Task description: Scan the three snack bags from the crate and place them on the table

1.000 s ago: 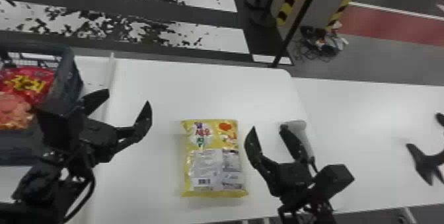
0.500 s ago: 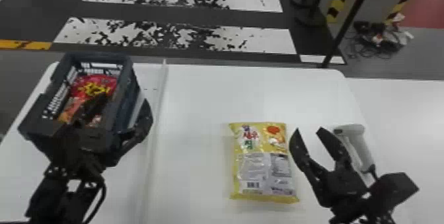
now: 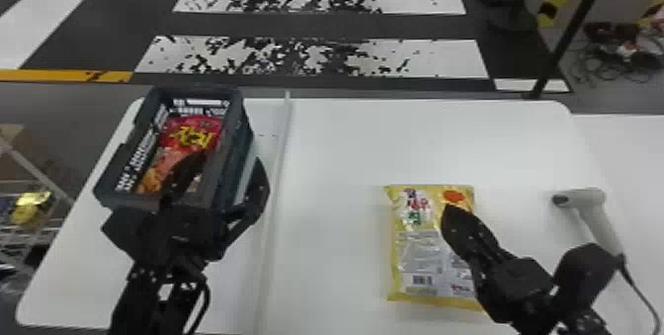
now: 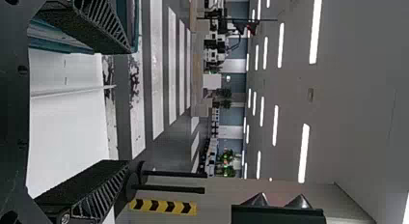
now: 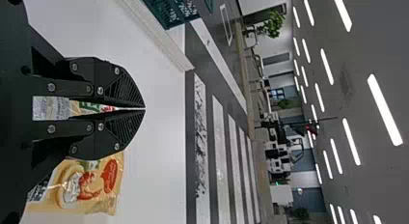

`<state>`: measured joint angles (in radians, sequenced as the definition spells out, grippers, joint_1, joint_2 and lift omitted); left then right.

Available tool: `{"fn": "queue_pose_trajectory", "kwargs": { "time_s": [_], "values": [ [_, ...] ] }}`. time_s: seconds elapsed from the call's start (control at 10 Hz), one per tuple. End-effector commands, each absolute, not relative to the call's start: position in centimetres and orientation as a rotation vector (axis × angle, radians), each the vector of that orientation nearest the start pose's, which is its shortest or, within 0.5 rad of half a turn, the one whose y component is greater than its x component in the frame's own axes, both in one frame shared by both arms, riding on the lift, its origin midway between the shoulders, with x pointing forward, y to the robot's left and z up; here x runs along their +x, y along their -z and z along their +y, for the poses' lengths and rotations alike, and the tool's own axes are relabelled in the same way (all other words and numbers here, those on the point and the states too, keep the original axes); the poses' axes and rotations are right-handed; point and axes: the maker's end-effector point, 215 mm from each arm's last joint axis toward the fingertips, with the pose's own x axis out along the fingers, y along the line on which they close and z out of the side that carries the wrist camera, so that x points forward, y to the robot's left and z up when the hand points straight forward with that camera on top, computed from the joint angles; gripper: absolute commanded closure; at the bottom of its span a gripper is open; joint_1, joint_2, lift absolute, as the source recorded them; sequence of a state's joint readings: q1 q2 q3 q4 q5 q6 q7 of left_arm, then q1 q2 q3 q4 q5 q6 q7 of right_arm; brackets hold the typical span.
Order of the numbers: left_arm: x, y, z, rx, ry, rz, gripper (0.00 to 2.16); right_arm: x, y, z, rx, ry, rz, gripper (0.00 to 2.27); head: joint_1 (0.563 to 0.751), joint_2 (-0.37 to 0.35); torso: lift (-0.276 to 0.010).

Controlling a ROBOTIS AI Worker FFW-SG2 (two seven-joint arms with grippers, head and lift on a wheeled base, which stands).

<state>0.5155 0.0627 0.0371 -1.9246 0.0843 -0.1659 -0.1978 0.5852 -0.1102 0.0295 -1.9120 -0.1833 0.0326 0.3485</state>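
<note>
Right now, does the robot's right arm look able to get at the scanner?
Probably yes. The scanner lies to the right of the right arm's fingers with nothing lying on it, but those fingers are closed and would have to open first.

You've got bright indoor light here: both wrist views catch rows of white strip lights point(image 4: 315, 28) glaring off the grey ceiling point(image 4: 359, 93). Down in your head view, the white table point(image 3: 346, 151) comes up pale and evenly lit, the crate point(image 3: 228, 161) reads dark, and you see glints on the yellow snack bag point(image 3: 420, 255).
</note>
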Motion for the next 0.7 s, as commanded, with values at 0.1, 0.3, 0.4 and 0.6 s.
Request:
{"fn": "queue_pose_trajectory", "kwargs": {
  "time_s": [0.1,0.3,0.4,0.6],
  "values": [
    [42.7,36.5,21.5,-0.011,0.184,0.003,0.07,38.4,47.9,-11.7,0.133,-0.497,0.400,2.26,0.695,0.095,-0.062],
    [42.7,36.5,21.4,-0.012,0.186,0.003,0.07,38.9,50.2,-9.2,0.104,-0.543,0.468,2.26,0.695,0.139,-0.062],
    [42.7,36.7,21.4,-0.012,0.188,0.008,0.07,38.9,51.1,-8.5,0.097,-0.557,0.494,2.26,0.695,0.158,-0.062],
    [42.7,36.8,21.3,-0.010,0.191,0.009,0.07,38.3,52.2,-6.9,0.081,-0.588,0.538,2.26,0.695,0.178,-0.062]
  ]
}}
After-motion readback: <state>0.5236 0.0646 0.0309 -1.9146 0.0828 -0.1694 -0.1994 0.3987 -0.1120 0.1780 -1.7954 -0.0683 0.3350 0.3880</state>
